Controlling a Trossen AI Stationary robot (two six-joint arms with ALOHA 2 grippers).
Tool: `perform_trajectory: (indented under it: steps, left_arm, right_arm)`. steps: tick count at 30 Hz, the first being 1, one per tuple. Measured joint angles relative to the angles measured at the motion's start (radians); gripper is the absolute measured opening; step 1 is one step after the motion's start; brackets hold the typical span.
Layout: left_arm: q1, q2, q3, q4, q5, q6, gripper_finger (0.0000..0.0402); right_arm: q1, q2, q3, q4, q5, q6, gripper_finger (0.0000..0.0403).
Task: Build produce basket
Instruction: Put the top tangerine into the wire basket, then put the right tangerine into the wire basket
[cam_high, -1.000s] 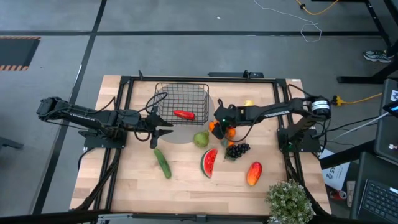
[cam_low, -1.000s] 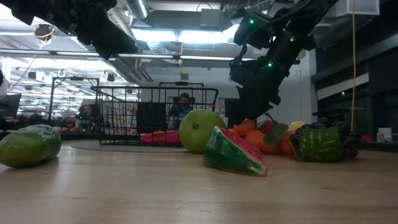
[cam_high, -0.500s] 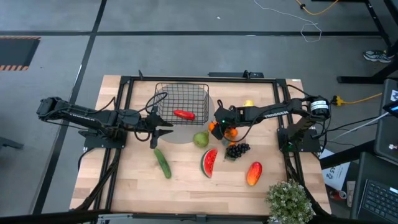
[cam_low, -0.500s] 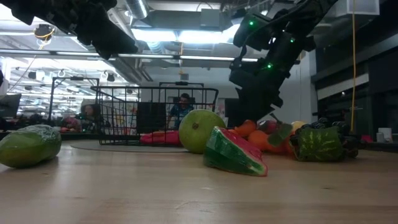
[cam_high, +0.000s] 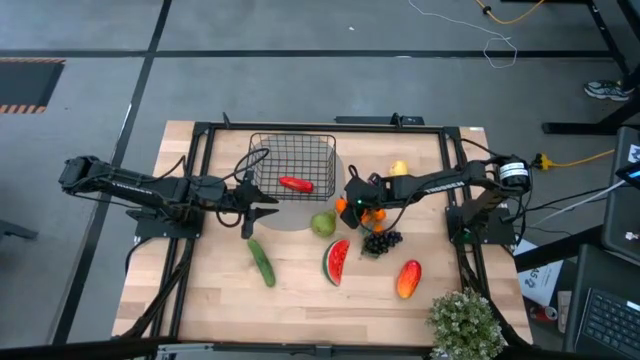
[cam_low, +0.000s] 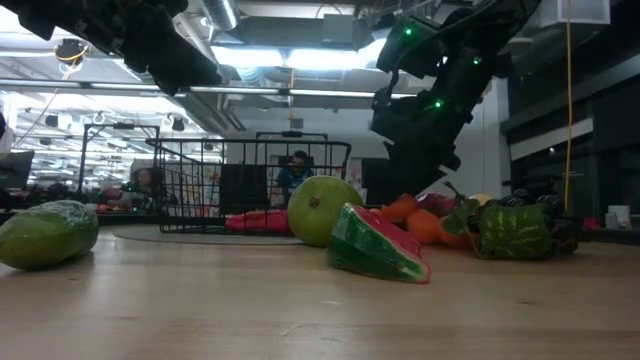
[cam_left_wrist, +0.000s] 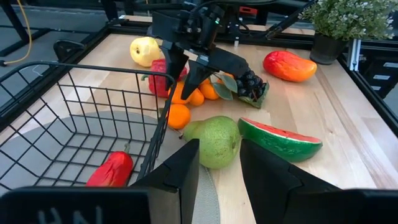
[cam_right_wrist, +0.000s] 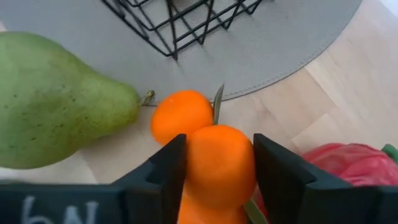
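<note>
The black wire basket (cam_high: 291, 160) stands on a grey round mat at the far middle, with a red fruit (cam_high: 296, 184) inside. On the table lie a bunch of oranges (cam_left_wrist: 186, 93), a pear (cam_high: 322, 223), a watermelon slice (cam_high: 336, 262), a cucumber (cam_high: 261, 262), grapes (cam_high: 381, 240), a mango (cam_high: 408, 279) and a yellow fruit (cam_high: 399, 168). My right gripper (cam_high: 347, 207) is down over the oranges, shut on one of them (cam_right_wrist: 219, 165). My left gripper (cam_high: 272, 200) waits left of the basket, slightly open and empty. My right gripper pinches one orange of the bunch between its two fingers, one finger on each side of it (cam_right_wrist: 194, 163). The fingers point down and slant in from the table's right. The bunch rests on the table (cam_low: 425, 228), with a second orange (cam_right_wrist: 181, 115) just beyond the fingertips.
A potted plant (cam_high: 465, 322) stands at the near right corner. A red fruit (cam_left_wrist: 158, 78) lies beside the oranges. The pear lies close to the oranges, at the mat's edge (cam_right_wrist: 298, 56). Bare wood shows along the near edge.
My right gripper has gone down and a little toward the near edge, onto the oranges. The oranges and their green leaf have shifted slightly on the table.
</note>
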Motion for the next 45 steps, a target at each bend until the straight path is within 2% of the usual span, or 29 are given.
perform_trajectory:
  steps: [5,14,18,22,26,28,32,38,45]
  left_arm:
    - [0.0,0.0,0.0,0.0,0.0,0.0,0.0114]
    - [0.0,0.0,0.0,0.0,0.0,0.0,0.0114]
    - [0.0,0.0,0.0,0.0,0.0,0.0,0.0115]
    - [0.0,0.0,0.0,0.0,0.0,0.0,0.0114]
    - [0.0,0.0,0.0,0.0,0.0,0.0,0.0115]
    - [0.0,0.0,0.0,0.0,0.0,0.0,0.0114]
    - [0.0,0.0,0.0,0.0,0.0,0.0,0.0115]
    - [0.0,0.0,0.0,0.0,0.0,0.0,0.0114]
    - [0.0,0.0,0.0,0.0,0.0,0.0,0.0114]
  right_arm:
    - [0.021,0.0,0.0,-0.007,0.0,0.0,0.0122]
    - [0.036,-0.032,0.013,-0.056,-0.004,0.001,0.0105]
    - [0.036,-0.069,0.096,-0.205,-0.004,0.001,0.0088]
    - [0.045,-0.083,0.206,-0.354,-0.001,-0.012,0.005]
    - [0.063,-0.085,0.303,-0.422,-0.002,-0.054,0.001]
    - [0.074,-0.085,0.326,-0.425,-0.002,-0.082,0.0004]
    - [0.086,-0.085,0.329,-0.424,-0.001,-0.105,0.0026]
    - [0.088,-0.085,0.246,-0.438,-0.019,-0.1,0.0096]
    - [0.081,-0.084,0.121,-0.436,-0.019,-0.001,0.0163]
